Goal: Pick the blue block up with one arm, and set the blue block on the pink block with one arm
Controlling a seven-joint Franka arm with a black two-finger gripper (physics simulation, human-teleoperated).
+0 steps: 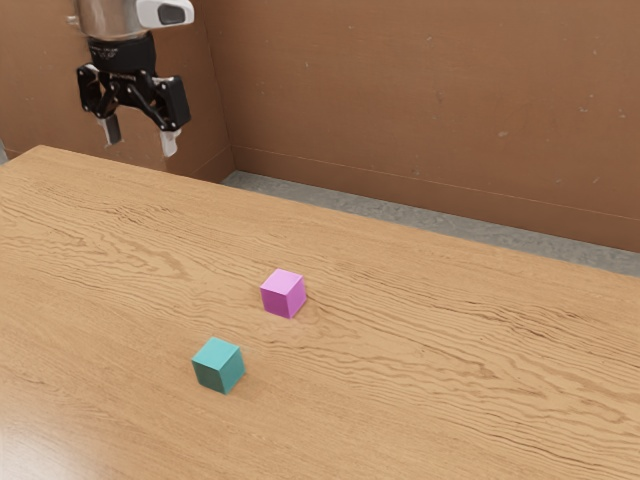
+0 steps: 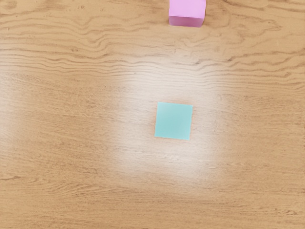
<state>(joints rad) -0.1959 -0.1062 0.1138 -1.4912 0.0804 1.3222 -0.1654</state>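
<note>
A teal-blue block rests on the wooden table toward the front, and in the wrist view the same block lies flat on the wood, seen from straight above. A pink block sits a short way behind it and toward the exterior view's right, apart from it; the pink block is cut off at the wrist view's edge. My gripper hangs high at the exterior view's upper left, far above the table. Its fingers are spread apart with nothing between them.
The wooden table stretches wide around both blocks. Brown walls stand behind it, with a grey floor strip beyond the table's far edge.
</note>
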